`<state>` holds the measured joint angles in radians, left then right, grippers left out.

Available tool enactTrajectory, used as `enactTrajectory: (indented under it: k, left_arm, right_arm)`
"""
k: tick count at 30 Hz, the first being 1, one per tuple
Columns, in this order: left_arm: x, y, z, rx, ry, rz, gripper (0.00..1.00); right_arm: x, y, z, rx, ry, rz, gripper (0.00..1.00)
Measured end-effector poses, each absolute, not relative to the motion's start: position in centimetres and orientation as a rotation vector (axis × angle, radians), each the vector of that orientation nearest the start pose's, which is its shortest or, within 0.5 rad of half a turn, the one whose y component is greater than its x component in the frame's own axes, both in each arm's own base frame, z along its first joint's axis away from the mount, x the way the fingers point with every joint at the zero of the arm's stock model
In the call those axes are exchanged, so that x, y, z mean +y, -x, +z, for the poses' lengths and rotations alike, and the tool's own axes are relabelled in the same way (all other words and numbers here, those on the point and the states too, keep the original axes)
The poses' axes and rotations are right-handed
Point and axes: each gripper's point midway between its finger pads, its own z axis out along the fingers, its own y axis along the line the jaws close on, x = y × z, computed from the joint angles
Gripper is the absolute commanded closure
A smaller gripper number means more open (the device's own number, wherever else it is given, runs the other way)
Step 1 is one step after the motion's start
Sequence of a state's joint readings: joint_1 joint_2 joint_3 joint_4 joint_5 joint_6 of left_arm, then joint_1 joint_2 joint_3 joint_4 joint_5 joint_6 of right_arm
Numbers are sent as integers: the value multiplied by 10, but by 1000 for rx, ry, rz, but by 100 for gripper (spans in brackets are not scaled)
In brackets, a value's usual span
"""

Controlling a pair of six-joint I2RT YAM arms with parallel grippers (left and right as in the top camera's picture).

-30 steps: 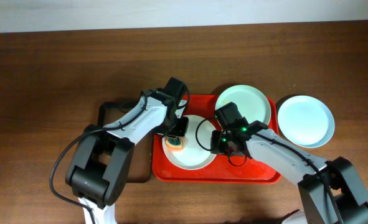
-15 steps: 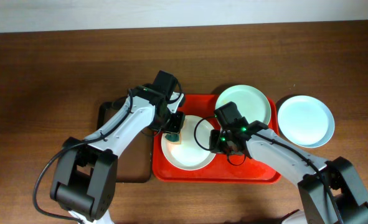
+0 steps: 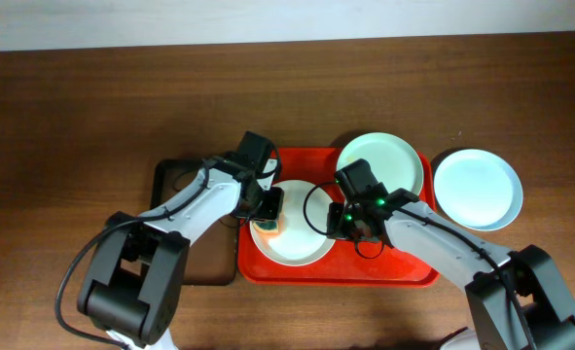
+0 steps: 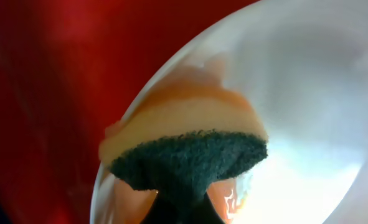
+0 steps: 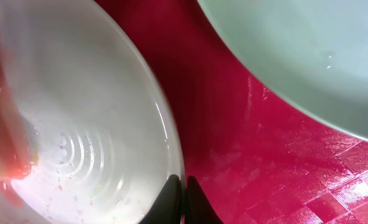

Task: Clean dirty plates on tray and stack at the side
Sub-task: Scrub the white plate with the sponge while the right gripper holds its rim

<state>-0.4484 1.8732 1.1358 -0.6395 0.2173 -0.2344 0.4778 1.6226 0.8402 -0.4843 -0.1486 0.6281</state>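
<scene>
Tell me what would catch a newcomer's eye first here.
The red tray at the table's middle, with both arms meeting over the white plate on its left half. The left fingers press an orange-and-green sponge onto that plate while the right fingers pinch its right rim. A green plate sits behind; a blue plate lies off the tray, right.

hidden, cropped and blurred parts

overhead, the left gripper (image 3: 268, 207) covered the white plate's (image 3: 302, 248) left rim, and the right gripper (image 3: 350, 222) hid its right rim; the black tray (image 3: 165, 175) lay mostly under the left arm. in the left wrist view the sponge (image 4: 190, 158) blocked the fingers, and the red tray (image 4: 40, 93) was a blur. in the right wrist view the green plate (image 5: 308, 56) was cut by the frame's edge and the far left was smeared out of focus.
</scene>
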Motion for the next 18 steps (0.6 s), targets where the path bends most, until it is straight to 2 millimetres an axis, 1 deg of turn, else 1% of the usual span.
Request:
enactTrajectory:
  k: [4,6,8,9,10,11,12,13,14,16,17,18]
  left_arm:
    - [-193,-313,7,2984,-333,-412,100]
    - [-201,-308,6,2979,-375,-402,100]
    - [-226,-293,9,2976,-458,-512,100]
    - [-237,-280,10,2996,-497,-584,100]
    - [-238,-268,13,3048,-510,-597,100]
    - [-239,-270,20,3057,-509,-590,100]
    - [-237,-275,26,3054,-505,-543,100]
    - [-235,-289,42,2999,-500,-487,100]
    - [-232,-295,53,2961,-494,-448,100]
    - [-227,-298,54,2949,-491,-396,100]
    - [-228,-297,51,2950,-503,-373,100]
    - [-231,-295,41,2967,-525,-350,100]
  right_arm:
    - [171,-275,14,2925,-187,421,96]
    - [170,-275,14,2926,-187,414,96]
    - [169,-275,14,2925,-188,409,96]
    - [169,-275,14,2925,-189,409,96]
    - [169,-275,14,2925,-188,409,96]
    - [169,-275,14,2924,-189,409,96]
    - [169,-275,14,2924,-189,409,96]
    - [169,-275,14,2924,-189,409,96]
    - [169,-275,14,2924,-189,409,96]
    - [169,-275,14,2924,-188,409,96]
    - [169,-275,14,2924,-188,409,96]
    - [170,-275,14,2924,-188,409,96]
